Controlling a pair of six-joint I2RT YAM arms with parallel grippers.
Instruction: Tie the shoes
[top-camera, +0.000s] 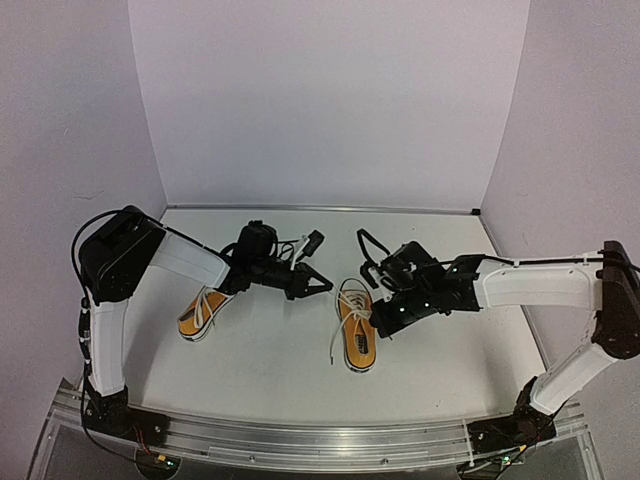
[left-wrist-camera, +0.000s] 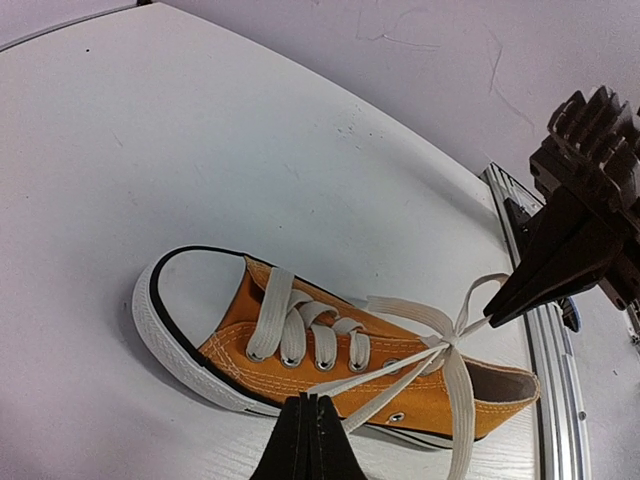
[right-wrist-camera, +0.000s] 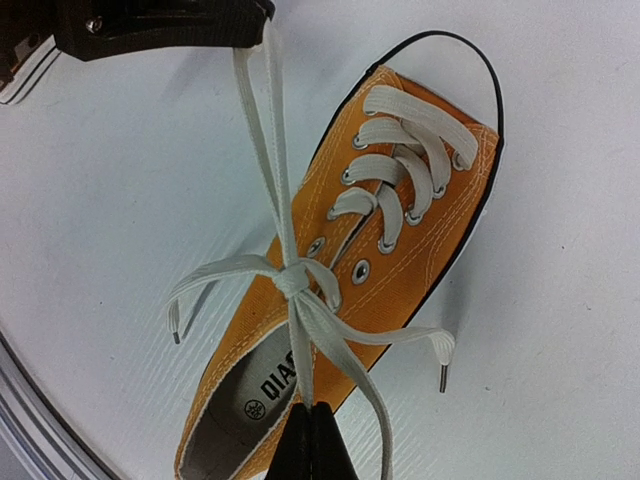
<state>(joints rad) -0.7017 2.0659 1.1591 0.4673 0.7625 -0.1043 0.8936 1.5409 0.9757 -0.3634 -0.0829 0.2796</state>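
An orange-yellow shoe (top-camera: 358, 340) with white laces lies mid-table between my two grippers. Its laces meet in a knot (right-wrist-camera: 292, 281) over the tongue. My left gripper (left-wrist-camera: 310, 400) is shut on a doubled strand of lace that runs taut to the knot (left-wrist-camera: 443, 343). My right gripper (right-wrist-camera: 310, 408) is shut on the opposite strand, above the grey insole. Each gripper shows in the other's view: the right gripper (left-wrist-camera: 492, 318) and the left gripper (right-wrist-camera: 255, 25) both pinch lace. From above, the left gripper (top-camera: 324, 287) sits up-left of the shoe and the right gripper (top-camera: 378, 317) at its right. The second shoe (top-camera: 203, 313) lies under the left arm.
Two loose lace ends with metal tips (right-wrist-camera: 441, 376) rest on the white table (top-camera: 270, 370) on either side of the shoe. A metal rail (top-camera: 300, 435) runs along the near edge. Pale walls close off the back and sides.
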